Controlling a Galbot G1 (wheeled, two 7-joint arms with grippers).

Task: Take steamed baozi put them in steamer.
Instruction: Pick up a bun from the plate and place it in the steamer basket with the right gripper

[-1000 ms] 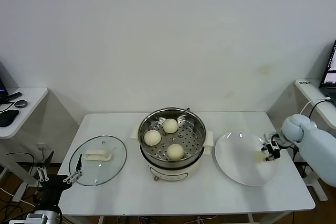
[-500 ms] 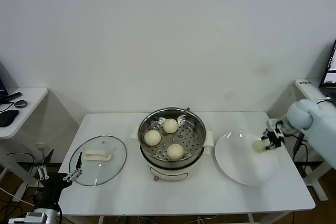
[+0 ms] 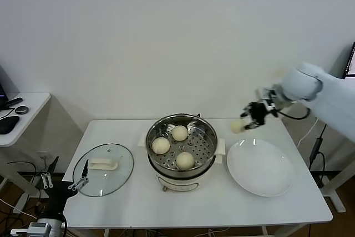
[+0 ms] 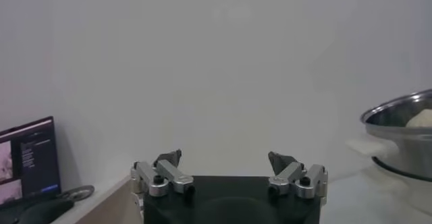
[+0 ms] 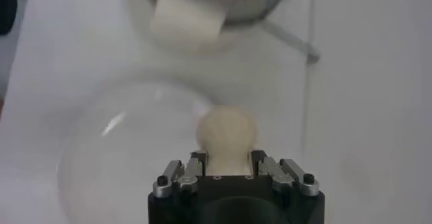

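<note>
Right gripper (image 3: 249, 121) is pinching a smooth round cream-white dough bun (image 3: 238, 126), now lifted off the flat white plate (image 3: 259, 167) | hanging right of the shiny round steel steamer (image 3: 181, 147) holding three buns | left gripper (image 3: 64, 183) is idling spread, near-left.

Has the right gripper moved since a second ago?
Yes. The right gripper, shut on a baozi, rose off the plate toward the steamer.

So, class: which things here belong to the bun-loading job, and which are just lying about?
Part of the job:
- steamer
- three baozi on its tray
- fourth baozi, held in the shut right gripper
- white plate, now bare

Lying about:
- glass lid
- left gripper, open, parked low by the table's left corner
</note>
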